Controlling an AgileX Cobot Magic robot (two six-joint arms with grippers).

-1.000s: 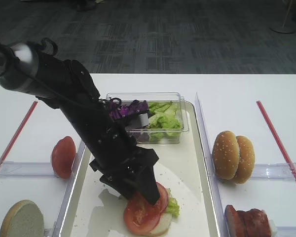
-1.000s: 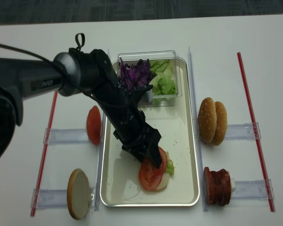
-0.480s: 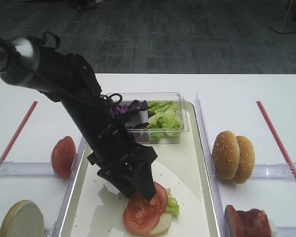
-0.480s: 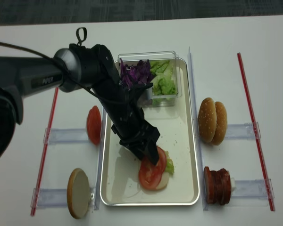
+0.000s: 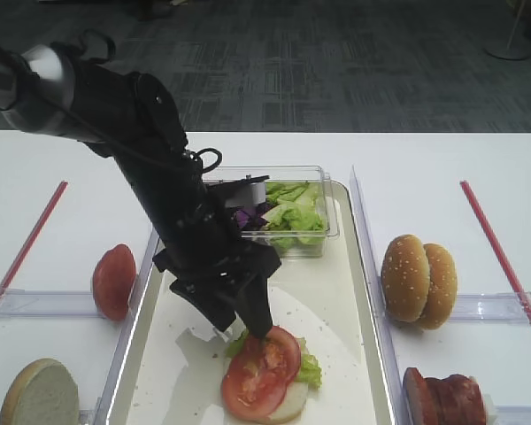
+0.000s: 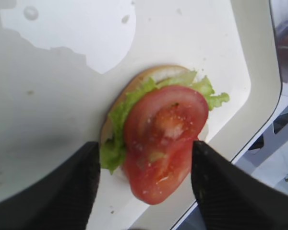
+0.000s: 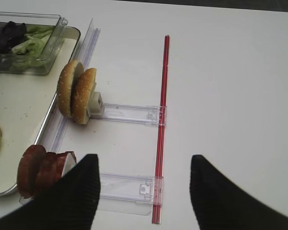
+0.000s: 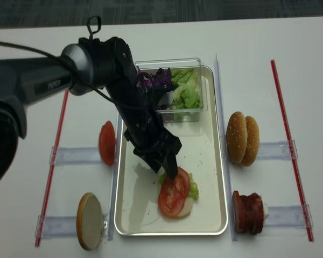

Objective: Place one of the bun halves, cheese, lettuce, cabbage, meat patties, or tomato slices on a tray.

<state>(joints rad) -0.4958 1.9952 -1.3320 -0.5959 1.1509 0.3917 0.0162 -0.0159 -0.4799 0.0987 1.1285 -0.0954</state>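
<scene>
Two overlapping tomato slices lie on lettuce point(image 6: 116, 143) over a pale bun half point(image 6: 134, 81) near the front of the cream tray point(image 5: 336, 292). My left gripper point(image 6: 145, 143) hangs open low by this stack. From the high views its tips point(image 5: 252, 319) sit at the stack's back edge point(image 8: 174, 196). The right gripper point(image 7: 144, 160) is open over bare table right of the tray. Cheese is out of view.
A clear box holds lettuce point(image 8: 185, 94) and purple cabbage point(image 8: 156, 79) at the tray's far end. Sesame bun halves point(image 5: 418, 279) and meat patties point(image 5: 442, 398) stand on rails at right. Another tomato slice point(image 5: 113, 282) and a pale bun half point(image 5: 40, 394) stand at left. Red strips point(image 7: 161, 120) edge the table.
My left arm has drawn up and back toward the clear box. Its tips have come off the tomato slices, which stay on the stack. The jaws stayed wide.
</scene>
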